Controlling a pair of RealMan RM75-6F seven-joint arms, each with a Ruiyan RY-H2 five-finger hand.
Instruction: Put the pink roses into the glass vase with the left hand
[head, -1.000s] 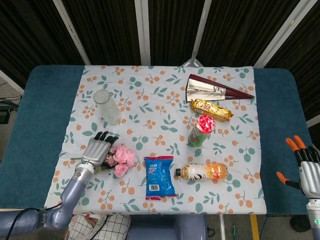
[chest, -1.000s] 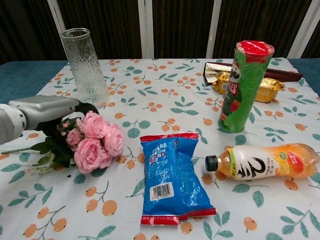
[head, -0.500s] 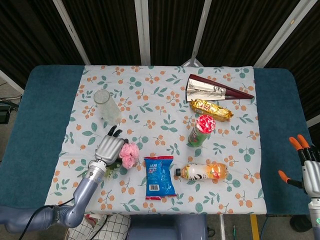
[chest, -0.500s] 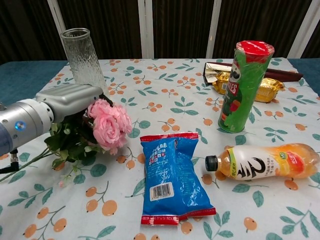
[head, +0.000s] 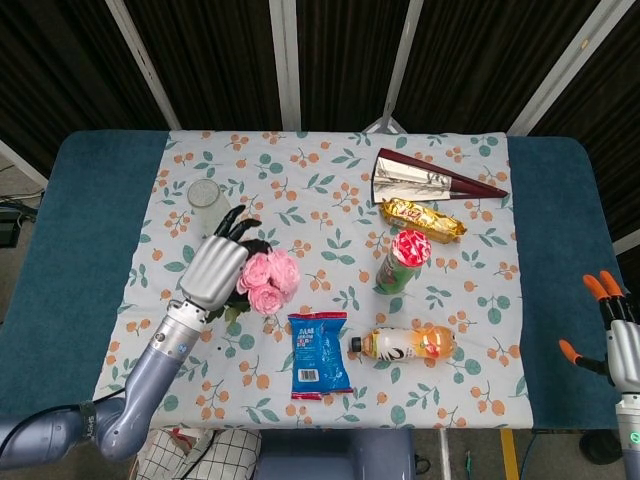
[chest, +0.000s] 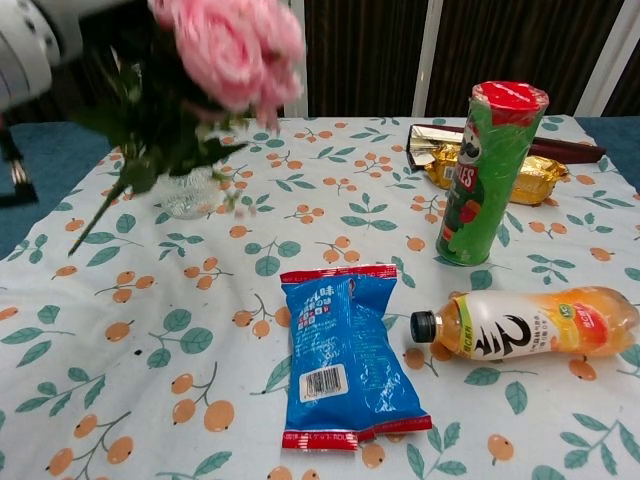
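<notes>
Left hand (head: 213, 272) clasped around pink roses (head: 268, 281), bunch lifted clear of floral tablecloth (head: 330, 210), blooms just right of glass vase (head: 205, 194). From chest view, stems hung left of vase base (chest: 190, 195). Right hand (head: 618, 343) at far right table edge, fingers apart, holding nothing. Blue snack bag (chest: 343, 354) beside lying juice bottle (chest: 525, 323).

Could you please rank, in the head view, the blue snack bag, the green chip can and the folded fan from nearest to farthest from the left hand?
From the left hand, which holds the pink roses:
1. Blue snack bag, lying just right of it, toward the table's near edge.
2. Green chip can, upright at centre-right.
3. Folded fan, far right, near the back edge.
</notes>
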